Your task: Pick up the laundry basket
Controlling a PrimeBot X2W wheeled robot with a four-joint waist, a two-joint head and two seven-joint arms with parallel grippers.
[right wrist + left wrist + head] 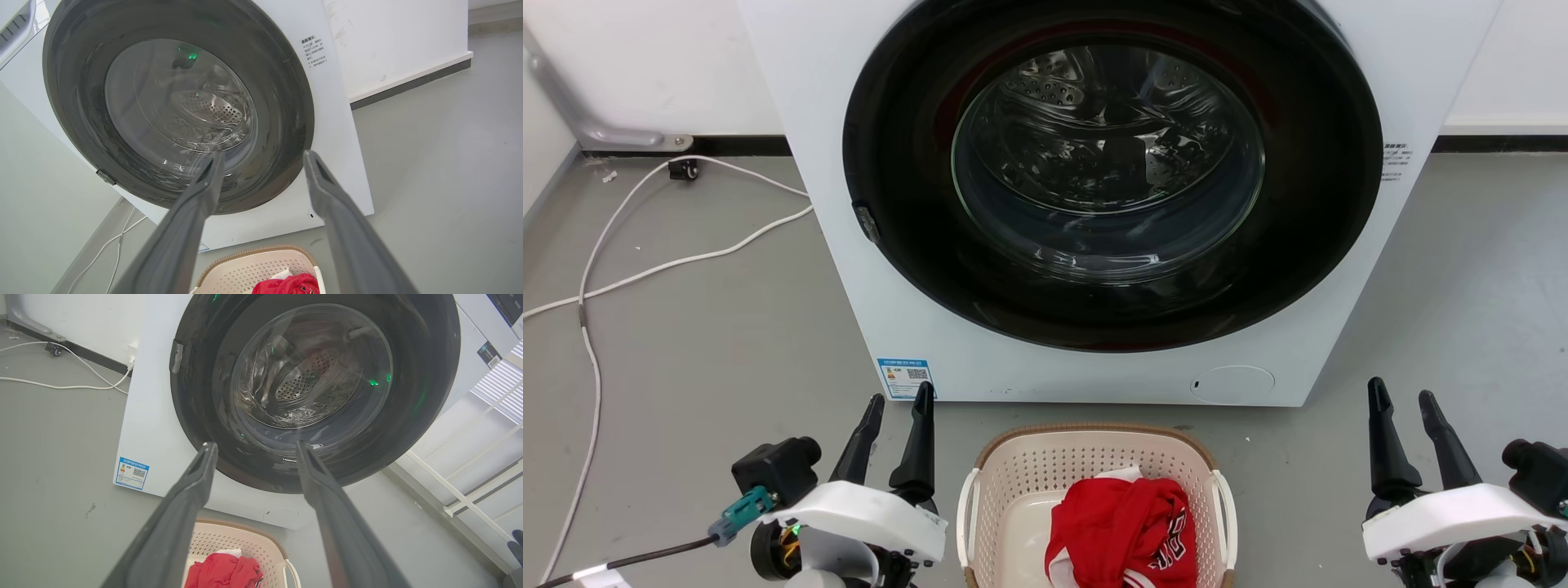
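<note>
**Both grippers poised, basket not yet touched**

The cream perforated plastic laundry basket with its brown woven-look rim (1094, 429) sits on the grey floor (703, 343). It is just in front of the white front-loading washer (980, 367), low in the middle of the head view between the 2 arms. A crumpled red garment (1123, 518) lies inside it.

The left gripper (900, 394) hangs near the basket's left side, fingers apart and holding nothing. The right gripper (1401, 389) stands further off on the other side, likewise spread and empty. Neither touches the basket.

This looks like the approach step, with no grasp begun. Next, each gripper probably needs to drop and swing inward to 1 of the 2 white side handles (964, 514). Each should then close on its handle, and both should lift evenly so the basket stays level.
</note>
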